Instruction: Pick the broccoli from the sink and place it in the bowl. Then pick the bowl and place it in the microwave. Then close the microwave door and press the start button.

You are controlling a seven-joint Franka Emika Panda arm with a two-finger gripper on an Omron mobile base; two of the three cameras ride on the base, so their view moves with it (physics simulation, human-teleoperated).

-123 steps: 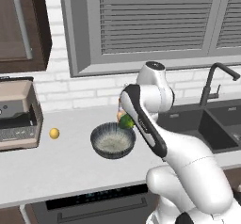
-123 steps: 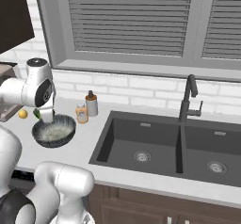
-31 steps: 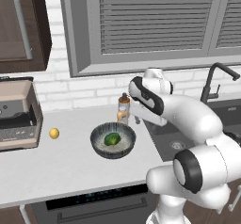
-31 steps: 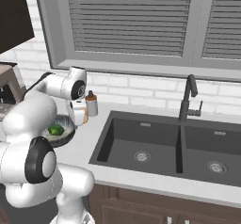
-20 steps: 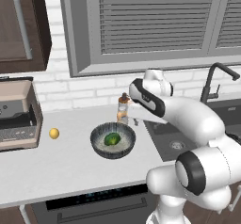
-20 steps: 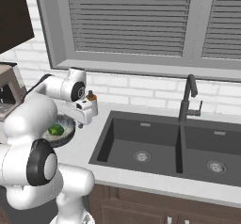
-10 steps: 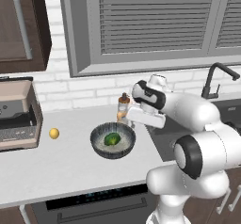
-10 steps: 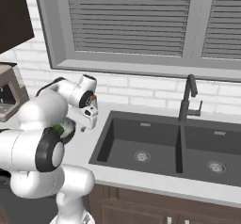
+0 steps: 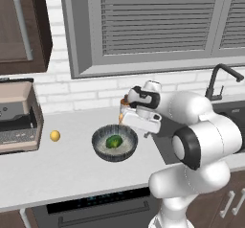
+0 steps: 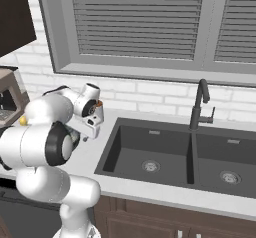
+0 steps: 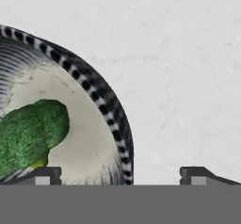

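Observation:
The broccoli (image 9: 114, 141) lies inside the dark striped bowl (image 9: 102, 149) on the pale counter. In the hand view the broccoli (image 11: 30, 133) shows at the lower left and the bowl's rim (image 11: 109, 106) curves between my fingertips. One fingertip (image 11: 47, 173) hangs over the hollow and the other over bare counter. My gripper (image 9: 139, 130) hovers open and empty over the bowl's right edge, and from the right base it (image 10: 86, 135) sits beyond the near part of my arm. The dark double sink (image 10: 165, 157) lies to the right. The microwave and its door are in view.
A small yellow fruit (image 9: 55, 135) lies left of the bowl. A beige countertop appliance (image 9: 16, 121) stands at the far left. A small brown bottle (image 9: 121, 113) stands just behind my hand. The dark faucet (image 10: 200, 107) rises behind the sink.
Several seconds ago the broccoli was in my gripper above the bowl; it now lies in the bowl. Over the last second my hand turned and came down over the bowl's right rim, jaws still open.

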